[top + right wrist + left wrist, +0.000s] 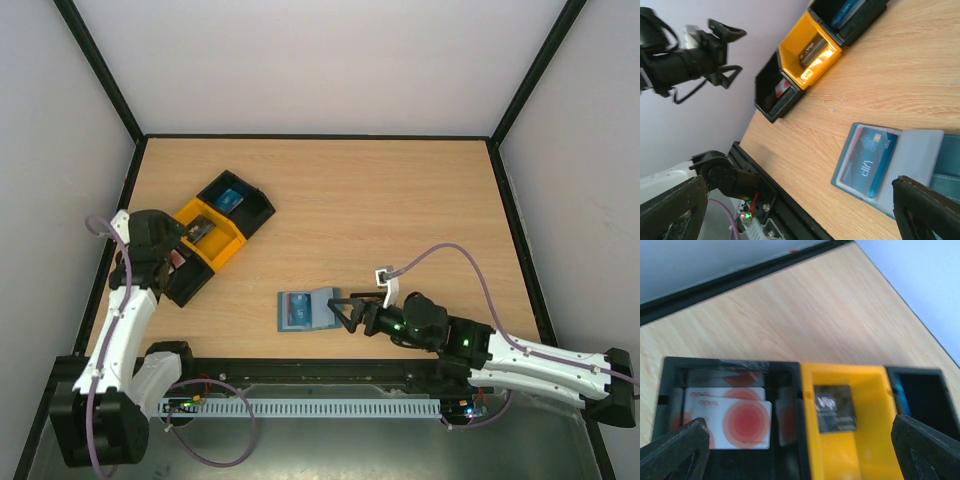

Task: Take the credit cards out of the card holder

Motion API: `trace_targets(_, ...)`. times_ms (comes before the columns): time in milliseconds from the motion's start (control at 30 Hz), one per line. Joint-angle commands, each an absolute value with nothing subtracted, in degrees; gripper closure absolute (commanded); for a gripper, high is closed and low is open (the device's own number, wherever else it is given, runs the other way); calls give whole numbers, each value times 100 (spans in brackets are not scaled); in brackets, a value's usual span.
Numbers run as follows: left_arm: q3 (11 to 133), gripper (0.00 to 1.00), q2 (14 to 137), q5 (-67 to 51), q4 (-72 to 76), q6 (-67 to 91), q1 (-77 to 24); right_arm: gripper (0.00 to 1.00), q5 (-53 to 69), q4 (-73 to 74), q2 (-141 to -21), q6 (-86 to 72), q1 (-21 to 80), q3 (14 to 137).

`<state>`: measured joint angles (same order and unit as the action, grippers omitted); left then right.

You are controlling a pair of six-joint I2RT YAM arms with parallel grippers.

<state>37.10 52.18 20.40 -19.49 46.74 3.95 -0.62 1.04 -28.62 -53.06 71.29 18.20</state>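
The blue-grey card holder lies open on the table; in the right wrist view a blue VIP card sits in its left half, with a red-edged card under it. My right gripper is open and empty at the holder's right side. My left gripper is open and empty above the trays. Two white cards with red circles lie in the near black tray. A dark grey card lies in the yellow tray.
A second black tray at the far end of the row holds a blue card. The row of three trays runs diagonally at the table's left. Black frame rails border the table. A cable loops above my right arm.
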Motion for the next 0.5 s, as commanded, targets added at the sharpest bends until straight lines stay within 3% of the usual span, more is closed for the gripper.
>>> trace_targets(0,3844,0,4788,501,-2478,3901,431,1,-330,190,-3294,-5422,7165,2136)
trace_targets(233,3453,2,4480,-2106,-2436,3664,359,13,-6,-229,-4400,-5465,7168,2340)
trace_targets(467,3044,6,4096,-2923,-2539,3800,-346,35,43,-923,-5553,-5643,7164,2350)
